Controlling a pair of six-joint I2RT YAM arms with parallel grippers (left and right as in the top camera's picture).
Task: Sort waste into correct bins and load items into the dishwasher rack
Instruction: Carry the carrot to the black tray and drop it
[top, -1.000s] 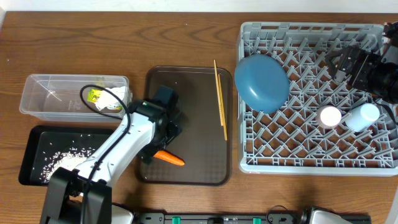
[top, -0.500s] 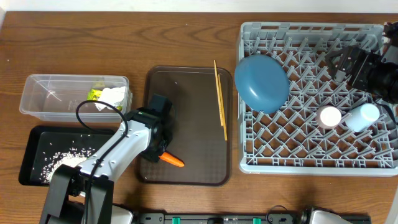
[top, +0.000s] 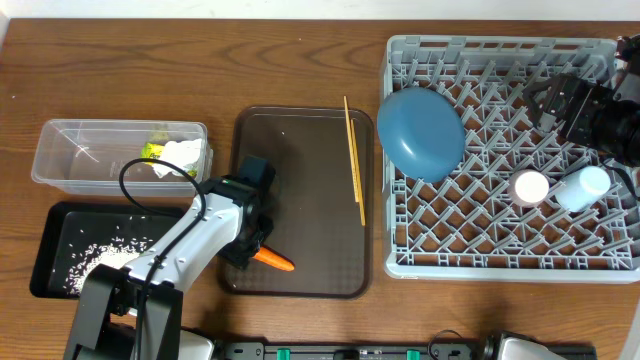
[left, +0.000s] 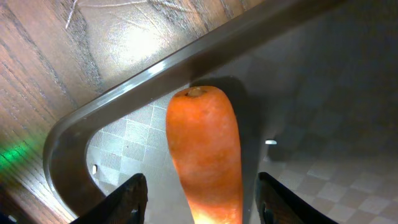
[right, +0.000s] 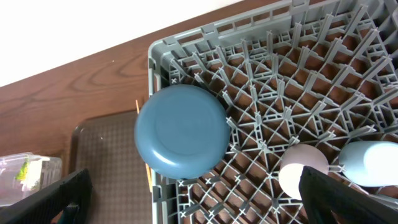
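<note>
Compared with a second ago, the left arm stands lower and nearer the table's front edge, over the carrot (top: 272, 260), and its claw is narrower. The left gripper (left: 203, 196) straddles the carrot, fingers (left: 134, 199) apart, with a slim gap on each side in the wrist view. The carrot lies at the front left corner of the dark-brown serving tray (top: 320, 200), blunt end near the rim.

Left of it, the black tray (top: 55, 225) holds white rice grains (top: 85, 262). Behind that, the clear tub (top: 70, 160) contains the yellow-green wrapper (top: 152, 152) and crumpled paper (top: 185, 158). The chopsticks (top: 354, 170) lie along the serving tray's right edge, only one's far end past the rim.

In the grey rack (top: 500, 262), the blue plate (top: 421, 133) leans at the left wall, underside toward the camera. The pink cup (top: 531, 187) and the light-blue cup (top: 583, 187) sit side by side to its right. The right gripper (right: 198, 186) hovers over the rack's far right corner, jaws wide and empty.
</note>
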